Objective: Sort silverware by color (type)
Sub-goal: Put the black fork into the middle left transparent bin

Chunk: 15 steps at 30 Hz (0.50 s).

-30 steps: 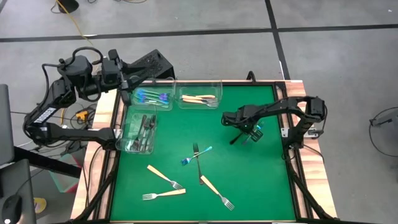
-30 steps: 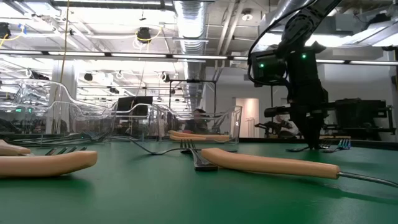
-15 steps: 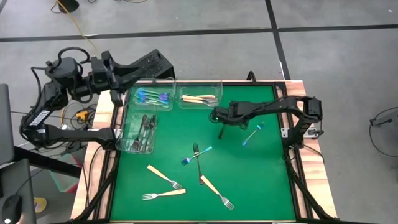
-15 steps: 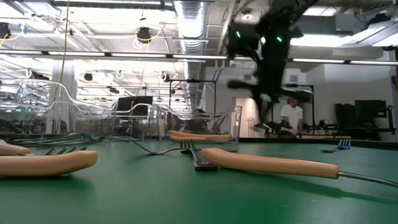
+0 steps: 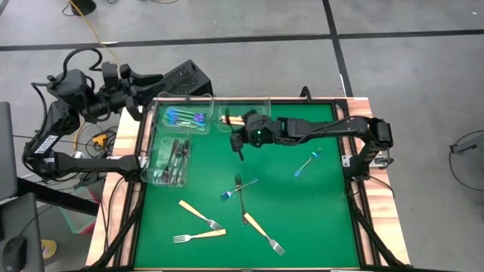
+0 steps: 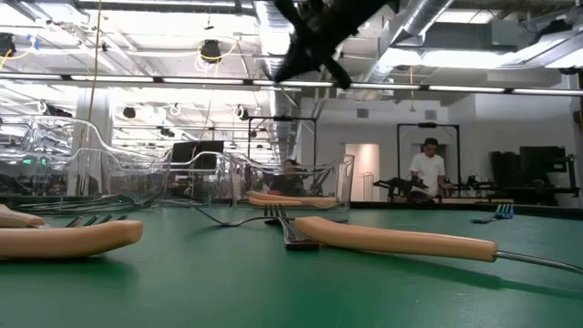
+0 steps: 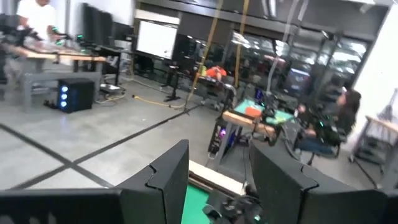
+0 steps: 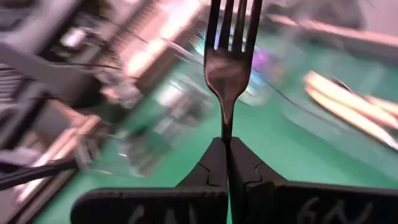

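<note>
My right gripper (image 5: 242, 141) hangs over the table's far middle, shut on a dark grey fork (image 8: 231, 59); it shows high and blurred in the low view (image 6: 314, 41). Loose on the green mat lie two blue forks (image 5: 306, 162) (image 5: 238, 187), a dark fork (image 5: 241, 202) and three tan-handled forks (image 5: 200, 215) (image 5: 198, 236) (image 5: 263, 233). My left gripper (image 7: 219, 162) is open and holds nothing, off the table's far left corner (image 5: 147, 89). My right gripper pinches the dark fork's narrow stem (image 8: 225, 127) between its two fingertips (image 8: 211, 158). The fork sticks straight out past the fingers, tines away from the gripper. The rest of the handle sticks out on the other side of the fingers. The fork is lifted clear of the mat.
Three clear bins stand at the far left: one with blue forks (image 5: 187, 119), one with tan forks (image 5: 243, 119), one with dark forks (image 5: 172, 160). The mat's wooden frame (image 5: 359, 189) runs around it. A person stands in the room beyond (image 6: 426, 169).
My right gripper has risen from the mat's right part with the dark fork and swung toward the table's left and far side, rolling as it went. A blue fork stays lying where the gripper was. My left arm has drawn back a little leftward.
</note>
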Each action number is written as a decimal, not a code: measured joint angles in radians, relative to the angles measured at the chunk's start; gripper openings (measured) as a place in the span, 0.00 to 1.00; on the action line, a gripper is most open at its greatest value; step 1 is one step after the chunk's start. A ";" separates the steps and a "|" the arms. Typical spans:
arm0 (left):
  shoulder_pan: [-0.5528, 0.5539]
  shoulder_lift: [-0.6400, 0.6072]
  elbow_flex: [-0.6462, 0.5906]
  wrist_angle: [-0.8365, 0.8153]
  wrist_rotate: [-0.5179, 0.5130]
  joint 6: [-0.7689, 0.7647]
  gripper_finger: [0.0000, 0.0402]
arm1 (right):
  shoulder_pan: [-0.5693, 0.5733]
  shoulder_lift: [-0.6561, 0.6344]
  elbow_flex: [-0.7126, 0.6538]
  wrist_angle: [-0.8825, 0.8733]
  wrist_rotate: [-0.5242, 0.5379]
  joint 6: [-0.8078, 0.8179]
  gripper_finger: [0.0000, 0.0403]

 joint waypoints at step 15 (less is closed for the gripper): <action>0.000 0.000 0.000 0.079 -0.062 -0.036 0.38 | -0.001 0.038 0.011 0.475 -0.132 -0.374 0.01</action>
